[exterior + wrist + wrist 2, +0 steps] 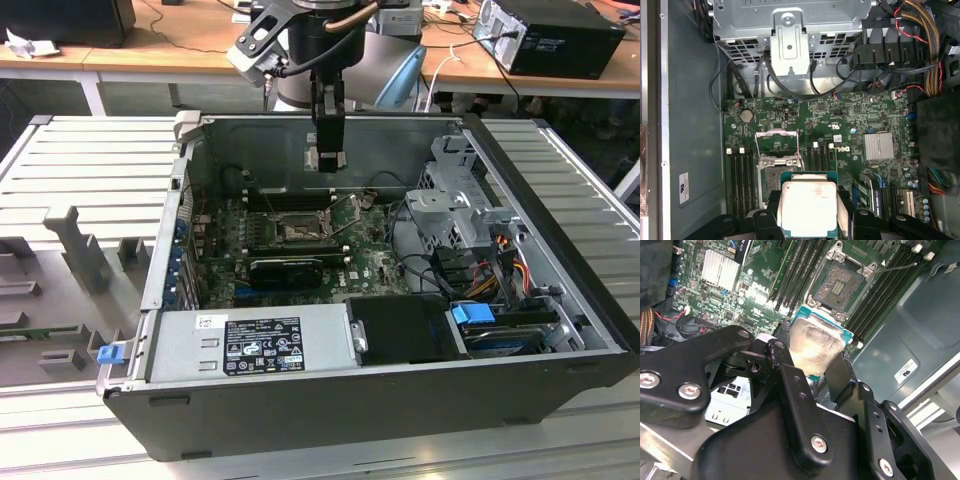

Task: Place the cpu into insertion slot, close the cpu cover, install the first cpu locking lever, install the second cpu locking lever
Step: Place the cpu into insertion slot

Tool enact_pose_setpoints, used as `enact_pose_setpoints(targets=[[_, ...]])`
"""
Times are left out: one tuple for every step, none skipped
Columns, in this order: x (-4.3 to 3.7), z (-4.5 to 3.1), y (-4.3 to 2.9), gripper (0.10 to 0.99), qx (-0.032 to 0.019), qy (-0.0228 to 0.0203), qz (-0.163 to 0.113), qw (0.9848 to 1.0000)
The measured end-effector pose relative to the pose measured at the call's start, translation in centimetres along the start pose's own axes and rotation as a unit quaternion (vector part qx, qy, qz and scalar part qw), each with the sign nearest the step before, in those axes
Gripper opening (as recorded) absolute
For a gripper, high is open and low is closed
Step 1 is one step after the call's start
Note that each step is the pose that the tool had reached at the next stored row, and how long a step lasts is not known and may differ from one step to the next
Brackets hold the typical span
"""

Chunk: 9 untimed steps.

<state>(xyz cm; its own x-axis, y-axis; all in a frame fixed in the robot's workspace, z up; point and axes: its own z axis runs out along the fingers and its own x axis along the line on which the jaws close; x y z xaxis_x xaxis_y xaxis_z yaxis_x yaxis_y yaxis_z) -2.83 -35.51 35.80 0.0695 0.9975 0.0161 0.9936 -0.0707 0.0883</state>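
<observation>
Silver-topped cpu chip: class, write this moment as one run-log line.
black gripper: shut on small square silver-topped cpu | cpu: held clear above green motherboard | dark square insertion slot: empty, uncovered

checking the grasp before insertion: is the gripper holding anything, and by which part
The gripper holds the cpu, pinched by two opposite side edges, its metal top left exposed.

An open computer case [330, 395] is carried on a ribbed grey worktable [95, 160], directly below the gripper [326, 158]; grey fixture blocks [85, 250] are set well off toward the exterior view's left.
</observation>
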Motion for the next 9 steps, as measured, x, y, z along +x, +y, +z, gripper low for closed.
enact_pose_setpoints(targets=[[0.0, 0.02, 0.0, 0.525, 0.0, 0.0001, -0.001, 1.0], [0.0, 0.03, 0.0, 0.525, 0.0, 0.0001, -0.001, 1.0], [0.0, 0.07, -0.01, 0.525, 0.0, 0.0002, -0.002, 1.0], [0.0, 0.13, -0.01, 0.525, 0.0001, 0.0003, -0.004, 1.0], [0.0, 0.15, -0.01, 0.525, 0.0001, 0.0004, -0.005, 1.0], [0.0, 0.17, -0.02, 0.525, 0.0001, 0.0004, -0.005, 1.0], [0.0, 0.2, -0.02, 0.525, 0.0001, 0.0005, -0.006, 1.0], [0.0, 0.22, -0.02, 0.525, 0.0001, 0.0005, -0.006, 1.0], [0.0, 0.24, -0.02, 0.525, 0.0001, 0.0006, -0.007, 1.0]])
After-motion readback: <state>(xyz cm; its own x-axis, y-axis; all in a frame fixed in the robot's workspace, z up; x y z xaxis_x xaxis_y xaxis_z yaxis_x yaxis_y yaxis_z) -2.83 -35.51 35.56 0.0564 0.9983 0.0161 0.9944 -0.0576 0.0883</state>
